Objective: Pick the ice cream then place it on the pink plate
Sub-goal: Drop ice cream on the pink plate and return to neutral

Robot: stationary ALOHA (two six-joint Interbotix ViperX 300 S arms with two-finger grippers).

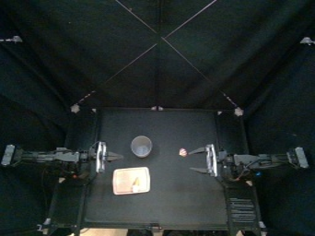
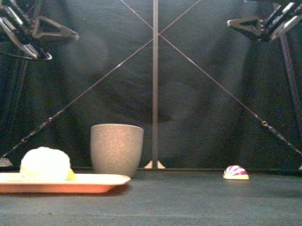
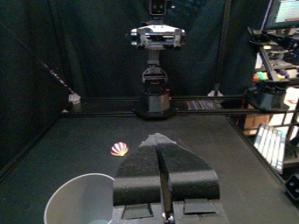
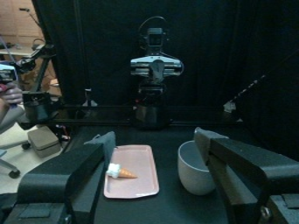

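- Two arms sit at mid-table, one at each side, both raised above the surface.
- Left gripper (image 1: 95, 159): jaws pressed together with nothing between them, as the left wrist view shows.
- Right gripper (image 1: 201, 159): jaws spread wide and empty, as the right wrist view shows.
- Ice cream (image 2: 45, 164): on the pink tray (image 2: 101, 182), near the tray's front edge. The right wrist view shows it lying on its side, with a white scoop and an orange cone.
- Pink tray: flat on the table, front-left of centre. It is close to the left gripper and well apart from the right one.
- Grey cup (image 2: 117, 147): upright near the table's middle, just behind the tray. The two do not touch.
- Small toy (image 2: 236, 172): on the table to the right of the cup. In the top view it lies near the right gripper's tips. It is a striped seashell shape.
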